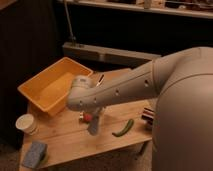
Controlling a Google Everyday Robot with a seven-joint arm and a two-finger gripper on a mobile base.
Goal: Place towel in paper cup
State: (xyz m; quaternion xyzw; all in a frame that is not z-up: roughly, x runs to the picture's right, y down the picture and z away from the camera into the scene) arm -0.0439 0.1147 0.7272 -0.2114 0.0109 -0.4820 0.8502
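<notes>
The towel (pixel 95 123) is a pale grey limp cloth hanging down from under the arm's end, above the middle of the wooden table (pixel 107 142). My gripper (pixel 93 111) is mostly hidden beneath the grey wrist and is shut on the towel's top. The paper cup (pixel 26 123) is small and off-white and stands upright at the table's left edge. It is well to the left of the gripper and apart from it.
A yellow-orange bin (pixel 55 85) sits at the table's back left. A blue sponge block (pixel 34 154) lies at the front left corner. A small red object (pixel 87 118) sits just behind the towel. A green vegetable (pixel 123 128) lies to the right, and dark items (pixel 148 115) at the right edge.
</notes>
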